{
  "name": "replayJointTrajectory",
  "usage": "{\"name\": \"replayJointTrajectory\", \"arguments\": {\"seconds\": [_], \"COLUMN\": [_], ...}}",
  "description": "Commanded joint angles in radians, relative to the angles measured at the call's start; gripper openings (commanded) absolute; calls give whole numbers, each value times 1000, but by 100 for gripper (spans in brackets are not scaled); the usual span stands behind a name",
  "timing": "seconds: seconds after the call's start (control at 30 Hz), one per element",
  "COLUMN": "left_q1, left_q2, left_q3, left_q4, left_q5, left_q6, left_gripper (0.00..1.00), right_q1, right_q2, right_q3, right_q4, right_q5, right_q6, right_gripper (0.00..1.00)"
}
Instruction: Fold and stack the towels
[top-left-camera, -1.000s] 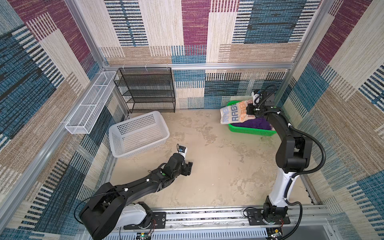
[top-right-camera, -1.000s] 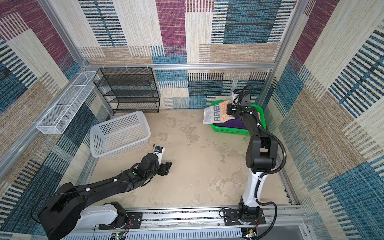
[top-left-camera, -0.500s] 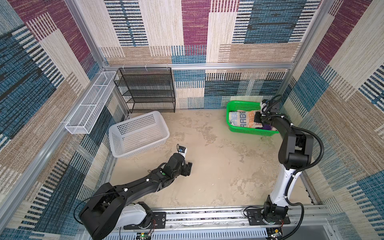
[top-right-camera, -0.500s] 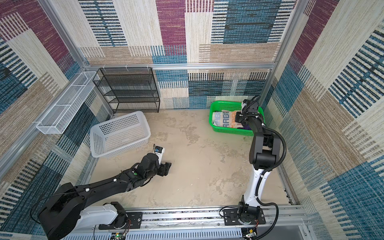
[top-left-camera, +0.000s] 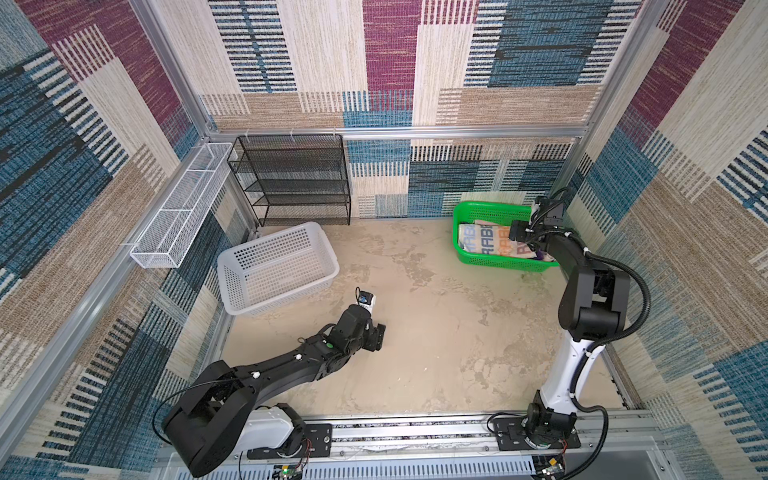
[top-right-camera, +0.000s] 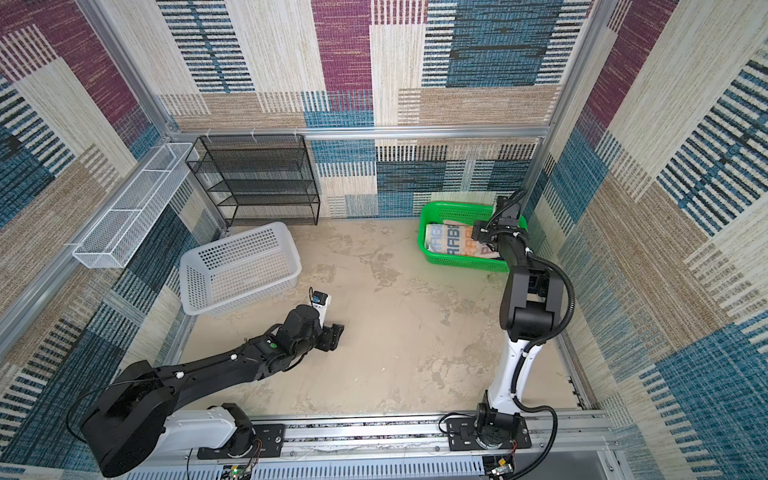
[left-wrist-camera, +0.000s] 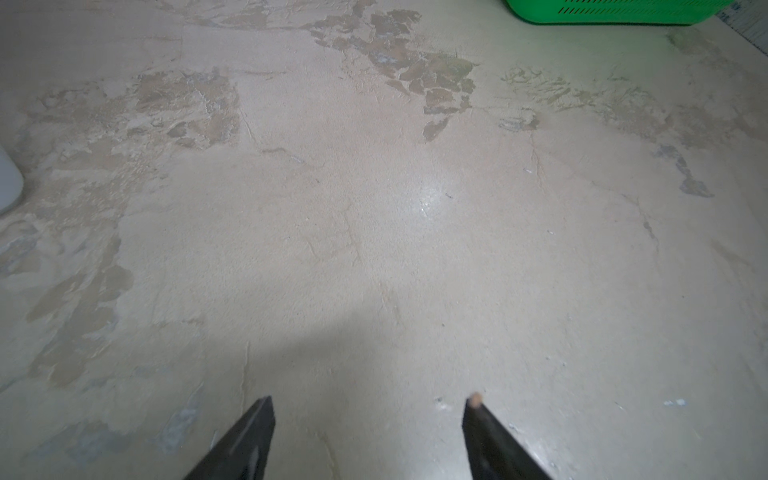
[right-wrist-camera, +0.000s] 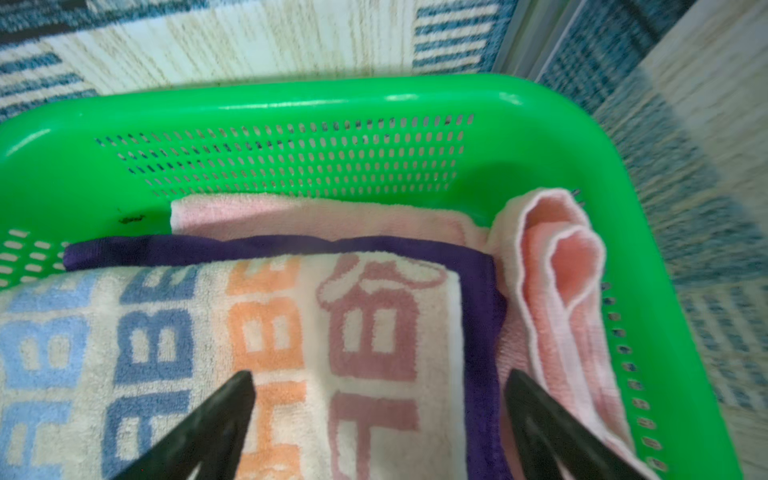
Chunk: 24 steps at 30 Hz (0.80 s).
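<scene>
Black tapered fingers (right-wrist-camera: 216, 415) of the right gripper (right-wrist-camera: 378, 374) are standing spread wide, released and gripping nothing. They are hovering just above the whitish terry towel with big blue, orange and pink block letters (right-wrist-camera: 365, 332), which is lying folded flat on top of the pile. Under it a deep purple towel (right-wrist-camera: 482, 332) is showing as a dark border along two edges. Under that a pink towel (right-wrist-camera: 561, 291) is peeking out, one looped fold bunching up against the side wall. All three are lying inside the green perforated plastic basket (right-wrist-camera: 291, 104), which is sitting in the far right corner of the beige mottled tabletop (top-left-camera: 436, 332), close to the patterned wall (top-left-camera: 457, 178). From where I am standing, the right arm is reaching over the basket's right end. Across the table, the left gripper (left-wrist-camera: 368, 399) is holding its two fingers apart with nothing between them, hanging low over bare tabletop and well apart from the green basket. Just beside that arm a white perforated plastic basket (top-left-camera: 286, 286) is sitting tilted, with nothing visible in it. Behind it a black wire-mesh shelf rack (top-left-camera: 295, 178) is standing against the back wall, and a white wire wall tray (top-left-camera: 178, 208) is hanging on the left.
</scene>
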Motion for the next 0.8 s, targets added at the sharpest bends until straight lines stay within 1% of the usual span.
{"name": "replayJointTrajectory", "arguments": {"seconds": [0.0, 0.23, 0.3, 0.37, 0.43, 0.53, 0.63, 0.7, 0.77], "left_q1": [2, 14, 21, 29, 41, 66, 100, 130, 160], "left_q2": [5, -16, -30, -46, -74, -112, -130, -137, -143], "left_q3": [14, 32, 40, 41, 28, 19, 27, 36, 44], "left_q4": [-1, -42, -67, -83, -81, -95, -142, -179, -206], "left_q5": [-1, -25, -47, -84, -96, -101, -132, -146, -134], "left_q6": [25, 55, 64, 62, 59, 58, 55, 54, 57], "left_gripper": [77, 80, 82, 82, 82, 83, 84, 84, 84], "right_q1": [1, 20, 41, 59, 91, 162, 227, 285, 317], "right_q2": [-43, -221, -286, -343, -397, -473, -555, -607, -634], "right_q3": [-28, -261, -347, -423, -500, -608, -714, -800, -872], "right_q4": [52, 168, 209, 240, 267, 307, 372, 437, 495], "right_q5": [43, -43, -59, -102, -131, -143, -210, -206, -184], "right_q6": [19, 52, 66, 85, 98, 105, 122, 122, 111], "right_gripper": [100, 100, 100, 100, 100, 100, 100, 100, 100]}}
